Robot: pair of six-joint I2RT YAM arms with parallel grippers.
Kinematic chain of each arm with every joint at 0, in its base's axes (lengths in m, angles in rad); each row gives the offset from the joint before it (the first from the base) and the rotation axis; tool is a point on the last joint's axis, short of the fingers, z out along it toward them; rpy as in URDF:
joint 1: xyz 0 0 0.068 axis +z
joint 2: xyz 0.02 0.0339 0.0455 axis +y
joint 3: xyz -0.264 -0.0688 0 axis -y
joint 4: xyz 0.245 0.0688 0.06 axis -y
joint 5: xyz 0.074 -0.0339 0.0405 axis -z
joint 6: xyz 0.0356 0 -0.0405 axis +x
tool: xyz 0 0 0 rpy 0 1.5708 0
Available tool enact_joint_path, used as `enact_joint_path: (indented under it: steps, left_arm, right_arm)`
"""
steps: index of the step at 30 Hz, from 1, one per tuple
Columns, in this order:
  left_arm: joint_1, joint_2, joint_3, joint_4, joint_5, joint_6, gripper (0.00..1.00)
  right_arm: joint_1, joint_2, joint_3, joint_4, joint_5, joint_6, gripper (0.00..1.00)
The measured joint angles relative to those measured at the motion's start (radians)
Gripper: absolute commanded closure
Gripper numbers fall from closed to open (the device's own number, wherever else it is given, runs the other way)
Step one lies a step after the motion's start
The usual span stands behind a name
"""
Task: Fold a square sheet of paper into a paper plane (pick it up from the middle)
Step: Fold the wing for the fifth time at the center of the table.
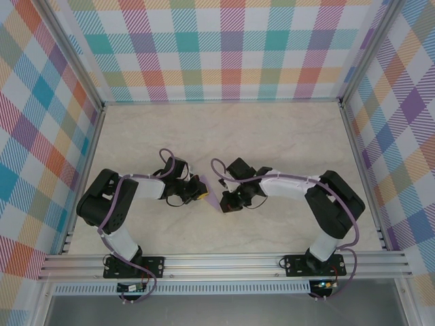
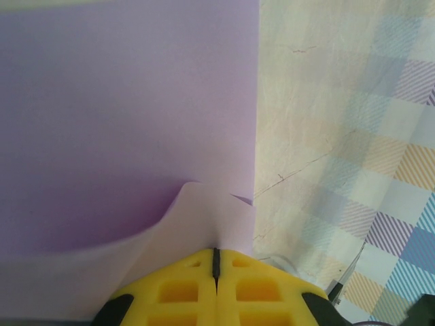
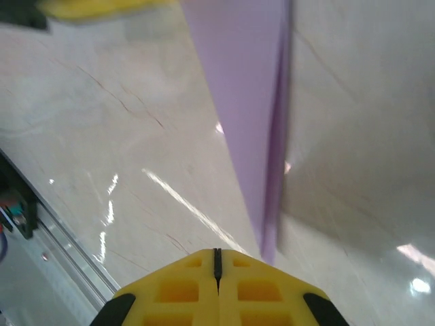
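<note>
The paper plane (image 1: pixel 212 198), a folded lavender sheet, sits between the two grippers over the near middle of the marble-look table (image 1: pixel 272 136). The left gripper (image 2: pixel 216 261) has its yellow fingers pressed together, pinching the sheet's curled near edge. The right gripper (image 3: pixel 217 261) is also pressed together; the paper's narrow tip ends just beside it, and whether it holds the tip I cannot tell.

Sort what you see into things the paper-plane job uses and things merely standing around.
Job: lavender paper, left gripper, right gripper.
Merely around: marbled table, checked walls, metal rail.
</note>
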Motion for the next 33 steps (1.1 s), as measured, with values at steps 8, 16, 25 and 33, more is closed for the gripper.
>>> enact_joint_path:
  steps: [8, 16, 25, 33]
  left_arm:
    - [0.000, 0.000, 0.000, 0.000, 0.000, 0.000, 1.00]
    - [0.000, 0.000, 0.016, -0.035, -0.014, 0.011, 1.00]
    - [0.000, 0.002, 0.018, -0.038, -0.014, 0.019, 1.00]
    - [0.000, 0.002, 0.019, -0.037, -0.011, 0.023, 1.00]
  right_arm:
    - [0.000, 0.180, 0.152, 0.060, 0.008, 0.001, 1.00]
    - [-0.007, 0.190, 0.078, 0.133, 0.007, 0.001, 1.00]
    - [-0.011, 0.033, -0.134, 0.171, -0.023, -0.035, 1.00]
    - [-0.010, 0.002, -0.099, 0.051, -0.021, -0.039, 1.00]
